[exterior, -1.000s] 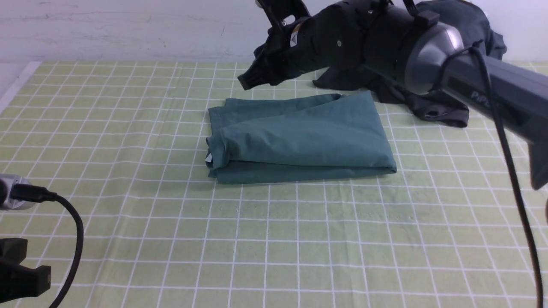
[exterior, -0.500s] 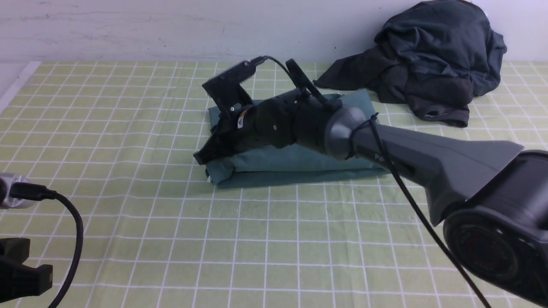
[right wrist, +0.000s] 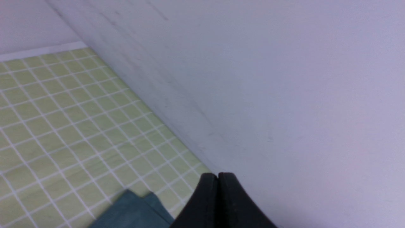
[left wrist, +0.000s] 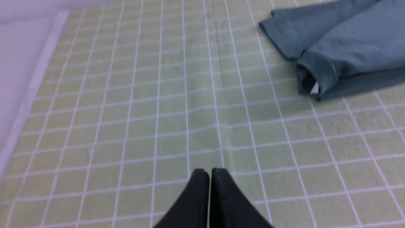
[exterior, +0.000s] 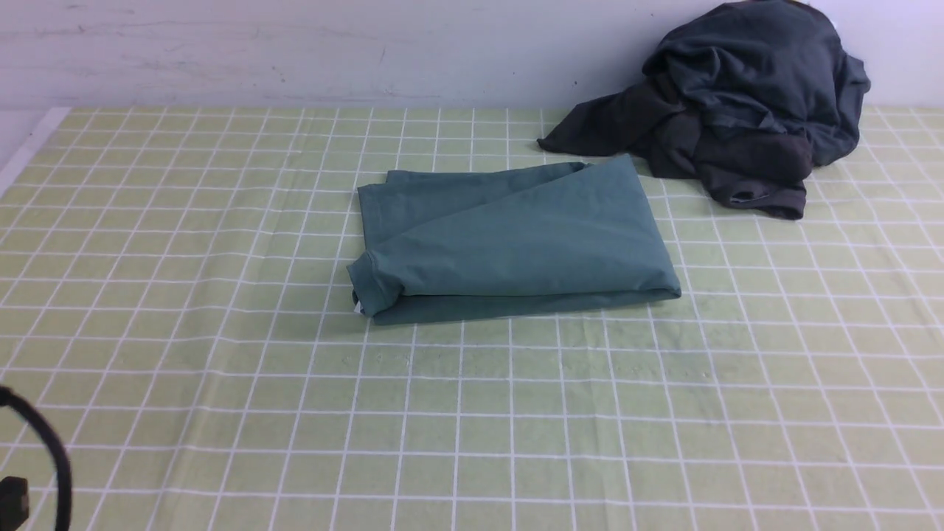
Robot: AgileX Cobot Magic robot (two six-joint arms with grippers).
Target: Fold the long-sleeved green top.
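Observation:
The green long-sleeved top lies folded into a compact rectangle in the middle of the table, a small white label showing at its near-left corner. It also shows in the left wrist view and a corner of it in the right wrist view. My left gripper is shut and empty, above bare cloth well to the near left of the top. My right gripper is shut and empty, raised and facing the back wall. Neither gripper shows in the front view.
A dark charcoal-grey clothing heap lies at the back right against the white wall. The table carries a green checked cloth. The table's left edge is near. A black cable hangs at the near left.
My right arm swept down over the top, then pulled back out of the front view. The left arm's parts at the near left have also mostly left the view. The top's left end shifted slightly.

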